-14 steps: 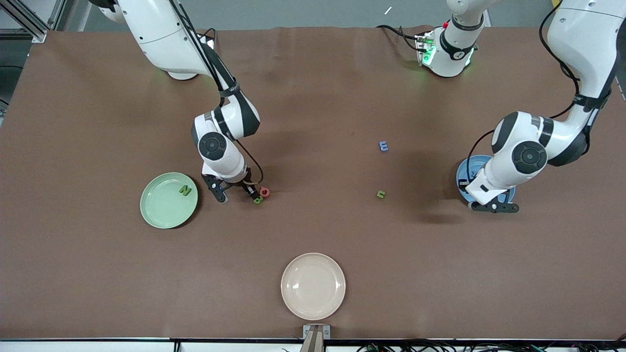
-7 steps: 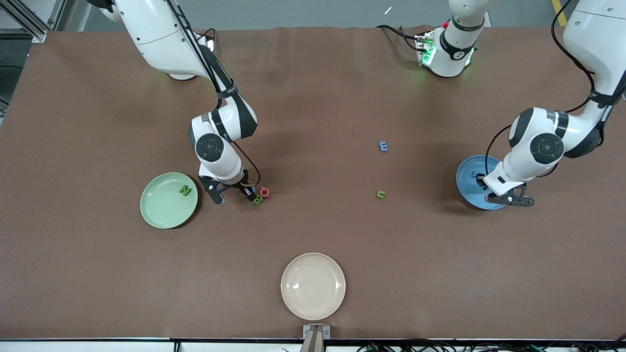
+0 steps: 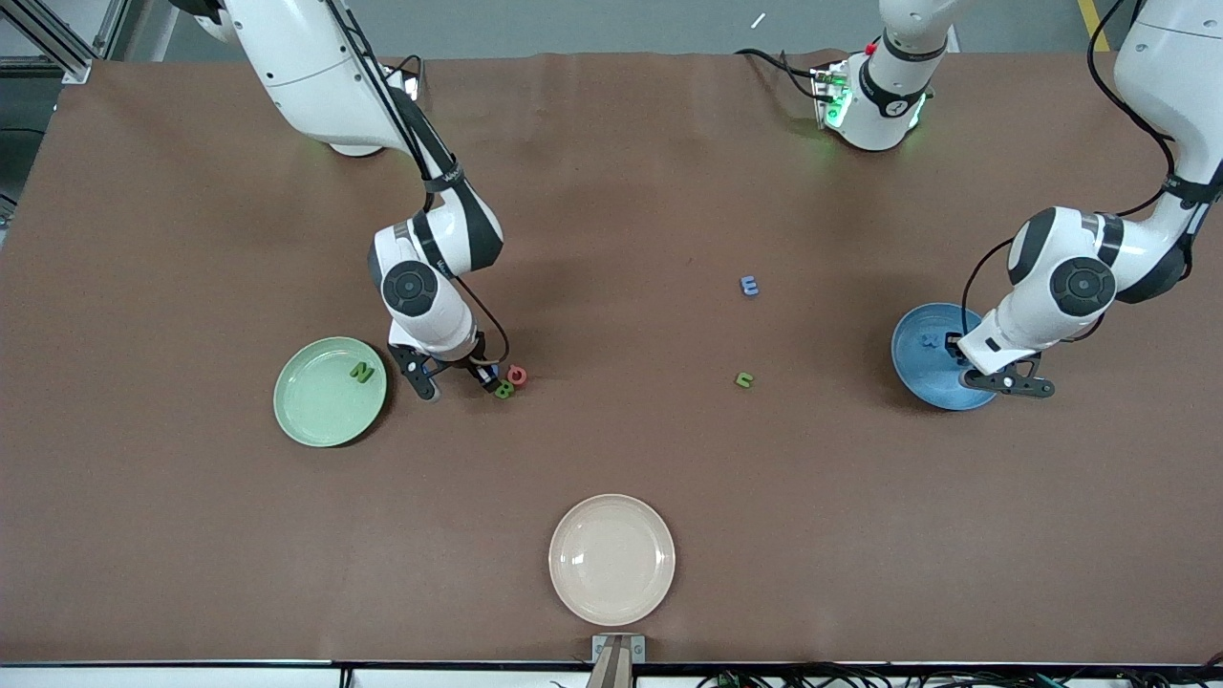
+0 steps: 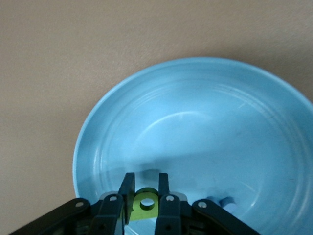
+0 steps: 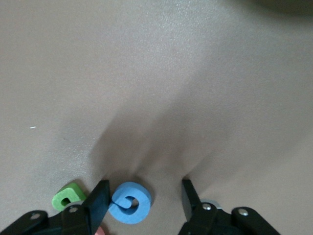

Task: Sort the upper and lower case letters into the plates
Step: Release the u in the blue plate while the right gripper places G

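Observation:
The pale green plate point(image 3: 306, 420) holds a green N point(image 3: 361, 372). Beside it, my right gripper point(image 3: 457, 380) is low at the table and open. In the right wrist view its jaws point(image 5: 144, 196) stand either side of a blue curled letter point(image 5: 129, 201), with a green letter point(image 5: 68, 196) just outside one finger. A red letter point(image 3: 517, 375) lies against the green one point(image 3: 504, 389). My left gripper point(image 3: 1008, 382) is over the edge of the sky blue plate point(image 3: 917, 373), shut on a yellow-green letter point(image 4: 146, 205). Small blue letters point(image 4: 222, 201) lie in that plate point(image 4: 195, 117).
A blue E point(image 3: 750, 285) and a small green letter point(image 3: 744, 380) lie loose on the brown table between the two plates. A cream-beige plate point(image 3: 611, 559) with nothing on it sits near the front edge, mid-table.
My left gripper has moved across the blue plate toward the left arm's end of the table. My right gripper has shifted slightly and stays by the cluster of letters.

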